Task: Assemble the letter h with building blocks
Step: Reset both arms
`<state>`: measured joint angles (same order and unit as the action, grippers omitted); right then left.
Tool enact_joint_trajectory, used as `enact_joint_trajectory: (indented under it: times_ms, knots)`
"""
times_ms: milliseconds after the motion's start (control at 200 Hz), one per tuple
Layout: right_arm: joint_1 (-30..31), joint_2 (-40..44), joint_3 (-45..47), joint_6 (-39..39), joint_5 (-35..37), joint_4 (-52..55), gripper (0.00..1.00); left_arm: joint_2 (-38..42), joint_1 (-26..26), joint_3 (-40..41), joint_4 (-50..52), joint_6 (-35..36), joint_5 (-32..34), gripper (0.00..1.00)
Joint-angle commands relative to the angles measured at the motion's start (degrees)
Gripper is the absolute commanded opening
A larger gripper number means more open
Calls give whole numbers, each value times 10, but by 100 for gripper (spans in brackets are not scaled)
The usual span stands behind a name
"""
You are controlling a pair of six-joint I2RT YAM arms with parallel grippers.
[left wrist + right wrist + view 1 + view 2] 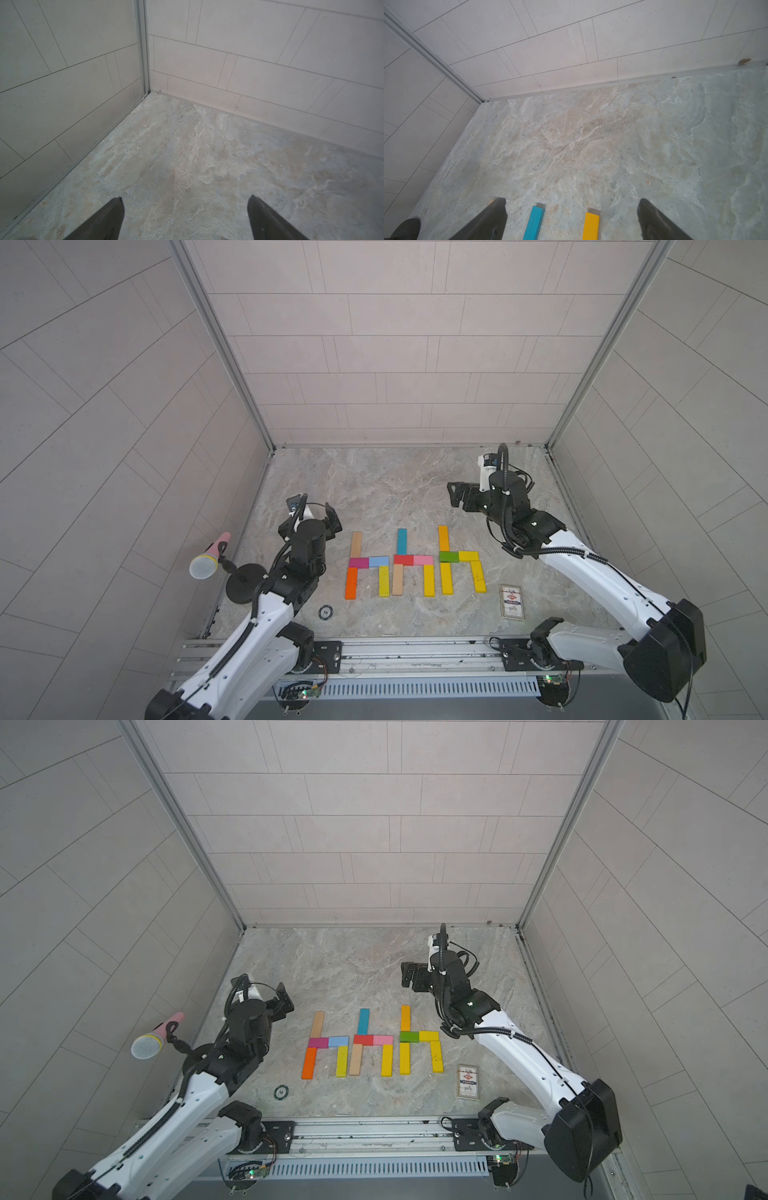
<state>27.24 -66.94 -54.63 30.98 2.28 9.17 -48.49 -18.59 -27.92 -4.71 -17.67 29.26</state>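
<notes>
1. Left hand (185, 199): dark wedge-shaped fingers spread wide, nothing between them, just bare surface (187, 145) underneath.
2. Right hand (571, 200): also spread fully and gripping nothing, raised clear of the surface.
3. Building blocks (423, 560): flat rectangular wooden slats with square-cut ends, matte paint or bare wood. They lie flat between the two hands, closer to the arm bases than either hand, and touch neither.
4. Layout is three lowercase h shapes side by side. Each has two long pieces as the stem, two short as the bar and one long as the leg.
5. h nearest the left hand: bare-wood block (356, 544), orange block (351, 583), magenta block (358, 562), light-blue block (378, 561), lime-yellow block (384, 580).
6. Middle h: teal block (401, 541), second bare-wood block (397, 579), red block (403, 559), pink block, yellow leg block (429, 580).
7. h nearest the right hand: amber block (443, 538), green block (449, 556), short yellow block (468, 556), long yellow blocks (446, 578).
8. Right wrist view: the teal and amber block ends sit below the right hand, framed by its fingers, no contact.
9. Surface is marbled grey-beige with a stone look. Walls (395, 344) are pale tiles.
10. A flat printed card box (512, 601) lies arm-base side of the right hand, near the last h. A round chip (325, 612) lies arm-base side of the left hand. A microphone (210, 558) with a mesh head and pink handle stands outboard of the left hand.
</notes>
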Motion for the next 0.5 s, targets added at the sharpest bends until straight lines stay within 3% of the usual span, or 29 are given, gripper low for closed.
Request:
enact_joint_trajectory:
  times_ms: [0,230,345,495]
  knots:
    - [1,21,41,34,55,30,100,-59,37,5,-50,67,-19,100]
    - [-11,83,88,23,103,46,100,-161,73,27,-145,146,25,100]
    - [-13,109,106,-14,109,39,99,-206,105,73,-300,161,-48,100]
    - [-25,139,125,-25,118,20,99,-316,127,81,-432,175,-87,100]
